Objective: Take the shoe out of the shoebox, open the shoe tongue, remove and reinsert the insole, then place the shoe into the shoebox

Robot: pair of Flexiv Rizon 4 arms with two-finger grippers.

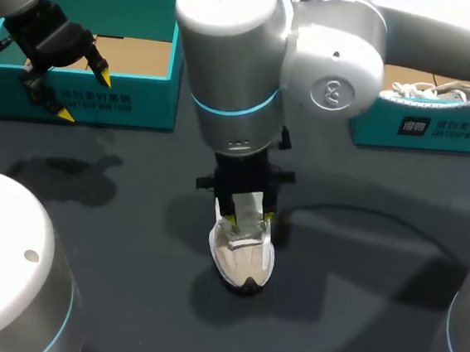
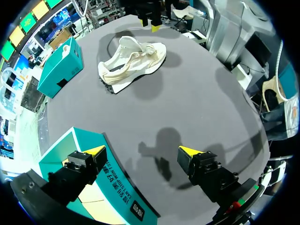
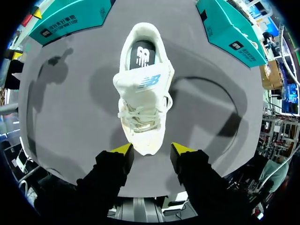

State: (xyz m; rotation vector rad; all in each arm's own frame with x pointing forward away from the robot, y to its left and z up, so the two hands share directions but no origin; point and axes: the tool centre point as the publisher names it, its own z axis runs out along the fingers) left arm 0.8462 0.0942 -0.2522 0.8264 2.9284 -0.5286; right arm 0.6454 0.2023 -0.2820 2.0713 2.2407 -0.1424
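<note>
A white shoe [image 1: 242, 260] lies on the dark table, with its black insole [image 3: 143, 56] showing in the heel opening. My right gripper [image 1: 248, 220] hangs over one end of it. In the right wrist view the toe [image 3: 145, 140] sits between the yellow fingertips [image 3: 123, 149] of my right gripper [image 3: 151, 149], with a narrow gap on one side, so the gripper is open. My left gripper [image 1: 83, 93] stands open and empty at the left teal shoebox [image 1: 142, 100]. From the left wrist the shoe [image 2: 133, 58] lies far ahead of my left gripper [image 2: 143, 151].
A second teal shoebox [image 1: 423, 127] at the back right holds another white shoe [image 1: 443, 92]. The left shoebox's front wall is right under my left gripper. My arms' white bases [image 1: 2, 262] fill the near corners.
</note>
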